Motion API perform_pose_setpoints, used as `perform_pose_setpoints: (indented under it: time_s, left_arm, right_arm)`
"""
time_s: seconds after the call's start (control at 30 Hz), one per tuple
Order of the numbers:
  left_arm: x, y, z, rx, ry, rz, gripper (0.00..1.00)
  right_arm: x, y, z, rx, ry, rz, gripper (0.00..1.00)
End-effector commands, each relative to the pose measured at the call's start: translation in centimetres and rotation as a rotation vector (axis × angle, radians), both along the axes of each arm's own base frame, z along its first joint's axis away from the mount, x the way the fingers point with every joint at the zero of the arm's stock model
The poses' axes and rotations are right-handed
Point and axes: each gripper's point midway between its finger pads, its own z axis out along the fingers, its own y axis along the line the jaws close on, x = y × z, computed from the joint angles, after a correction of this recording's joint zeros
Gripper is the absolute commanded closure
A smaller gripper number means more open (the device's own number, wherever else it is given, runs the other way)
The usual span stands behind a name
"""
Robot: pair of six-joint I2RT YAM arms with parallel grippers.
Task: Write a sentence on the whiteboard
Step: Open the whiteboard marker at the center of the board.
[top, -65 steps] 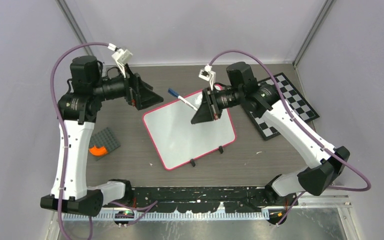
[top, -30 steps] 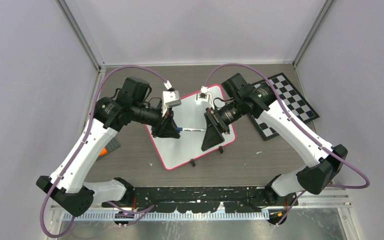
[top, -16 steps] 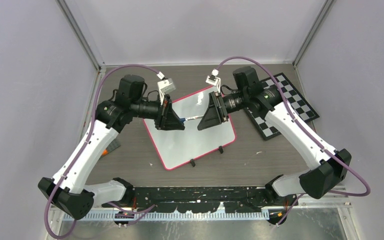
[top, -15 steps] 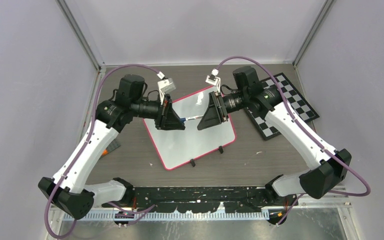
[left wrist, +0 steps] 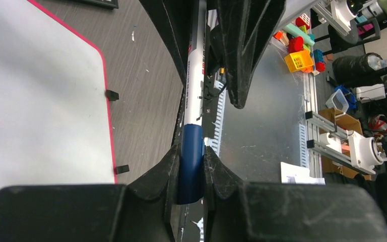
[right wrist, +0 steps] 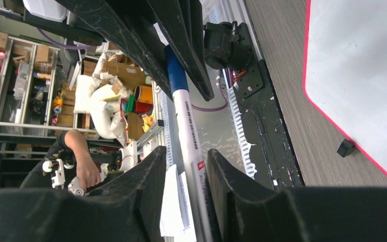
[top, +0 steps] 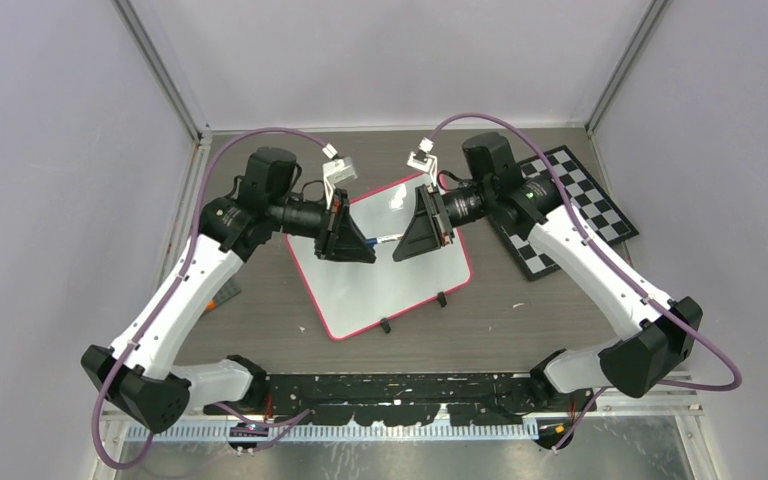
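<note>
The whiteboard, white with a pink-red frame, lies flat in the middle of the table and also shows in the wrist views. A marker hangs level above it between the two grippers. My left gripper is shut on the marker's blue cap. My right gripper faces it, its jaws around the white barrel. The barrel rests against one finger, and a gap remains on the other side.
A black-and-white checkerboard lies at the right, partly under the right arm. A grey plate with an orange piece peeks out beside the left arm. Two black clip feet stand at the whiteboard's near edge.
The left gripper moved to meet the right one above the board's far half. The right jaws have widened around the marker's barrel. The left gripper took hold of the cap.
</note>
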Motion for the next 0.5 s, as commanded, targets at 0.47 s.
perform_pose_setpoints:
  time_s: [0.47]
  left_arm:
    - [0.5, -1.0, 0.8, -0.012, -0.019, -0.020, 1.00]
  right_arm:
    - [-2.8, -0.1, 1.3, 0.020, -0.107, 0.100, 0.97]
